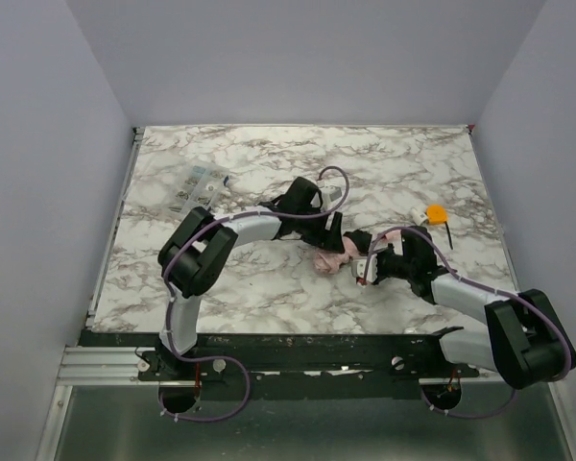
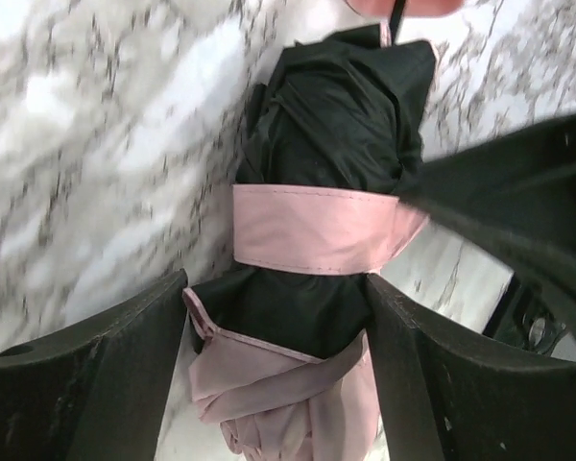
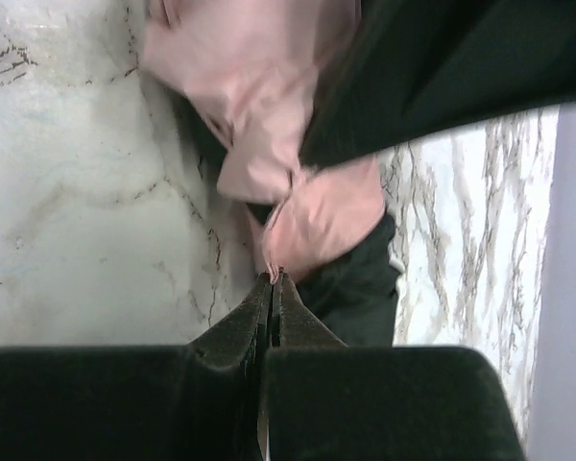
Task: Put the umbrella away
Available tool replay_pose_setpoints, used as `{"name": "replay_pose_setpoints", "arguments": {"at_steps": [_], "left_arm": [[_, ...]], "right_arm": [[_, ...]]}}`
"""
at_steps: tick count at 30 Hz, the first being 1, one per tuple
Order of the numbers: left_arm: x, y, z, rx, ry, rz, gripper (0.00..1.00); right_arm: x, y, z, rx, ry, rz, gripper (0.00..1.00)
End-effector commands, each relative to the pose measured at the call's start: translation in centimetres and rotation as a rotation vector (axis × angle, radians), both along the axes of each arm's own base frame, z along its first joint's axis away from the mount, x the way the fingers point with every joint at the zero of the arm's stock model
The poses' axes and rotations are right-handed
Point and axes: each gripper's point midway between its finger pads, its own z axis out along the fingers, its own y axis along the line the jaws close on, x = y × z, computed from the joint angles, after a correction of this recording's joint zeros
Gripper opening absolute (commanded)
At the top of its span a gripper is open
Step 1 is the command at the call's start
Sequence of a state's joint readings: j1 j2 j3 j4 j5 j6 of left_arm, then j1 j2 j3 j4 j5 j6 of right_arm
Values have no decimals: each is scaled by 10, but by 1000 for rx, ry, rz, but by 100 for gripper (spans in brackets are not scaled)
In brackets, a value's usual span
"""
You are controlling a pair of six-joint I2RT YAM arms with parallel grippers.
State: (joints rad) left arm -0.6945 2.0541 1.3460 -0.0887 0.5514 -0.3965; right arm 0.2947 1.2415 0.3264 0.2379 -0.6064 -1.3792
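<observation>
The left gripper [image 1: 328, 230] reaches in from the far left and hangs over the umbrella [image 1: 331, 257], which lies on the marble table [image 1: 250, 288] about midway between the two arms. In the left wrist view its fingers [image 2: 86, 384] are spread. One stands on each side of the bundle, close against the fabric, but they do not look clamped on it.

In that view the umbrella's long axis runs straight out from the wrist, so the bundle lies in the gap lengthwise, not across it. The bunched pale pink canopy is nearest the camera. Beyond it comes the dark fabric, cinched by the pink strap [image 2: 317, 230]. At the far end, the top edge of the view shows the thin dark shaft [image 2: 396, 19] and a pink tip. From above, the bundle reads as a short diagonal, pink at the near left and dark toward the far right.

The right gripper [image 1: 365, 261] comes in from the near right to the umbrella's right side. Its fingers [image 3: 240, 327] are pressed flat together, with the tips touching a pink fold [image 3: 317, 216]. I cannot tell whether any cloth is nipped between them. Further right, the small orange object [image 1: 435, 212] sits well apart.

Both grippers are at the umbrella. I judge the left the better placed, since closing its fingers would grip the bundle across its width.
</observation>
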Motion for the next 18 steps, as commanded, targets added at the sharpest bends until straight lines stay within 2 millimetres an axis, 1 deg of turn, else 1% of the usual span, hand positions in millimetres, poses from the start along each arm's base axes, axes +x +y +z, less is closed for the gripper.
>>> {"name": "replay_pose_setpoints", "arguments": {"at_steps": [1, 2, 3, 4, 6, 8, 11, 13, 14, 15, 17, 18], "left_arm": [[-2, 28, 9, -8, -124, 57, 71], [-2, 30, 13, -23, -157, 61, 72], [-5, 33, 14, -34, -176, 58, 76], [-7, 33, 15, -50, -182, 48, 76], [-9, 29, 14, -51, -149, 16, 76], [-9, 25, 5, -32, -97, 3, 77], [-9, 19, -1, -46, -46, 2, 76], [-7, 19, -8, -21, -14, 9, 74], [-4, 19, -11, -11, -3, 23, 73], [-2, 21, -13, -11, 7, 31, 73], [-2, 26, -16, -10, 26, 47, 73], [-3, 27, -14, -21, 30, 45, 73]], "right_arm": [[2, -8, -7, -32, 47, -48, 0], [2, -7, -6, -31, 49, -45, 0], [2, -7, -6, -30, 54, -42, 0], [1, -7, -6, -29, 57, -40, 0], [1, -4, -5, -19, 59, -32, 0], [1, -1, -3, -5, 65, -23, 0], [-3, 2, -1, 1, 71, -5, 0], [-8, 4, -1, 1, 80, 12, 0], [-11, 4, 0, 7, 91, 18, 0], [-14, 6, 3, 19, 105, 23, 2], [-20, 9, 10, 37, 136, 39, 15], [-23, 10, 11, 39, 166, 43, 21]]}}
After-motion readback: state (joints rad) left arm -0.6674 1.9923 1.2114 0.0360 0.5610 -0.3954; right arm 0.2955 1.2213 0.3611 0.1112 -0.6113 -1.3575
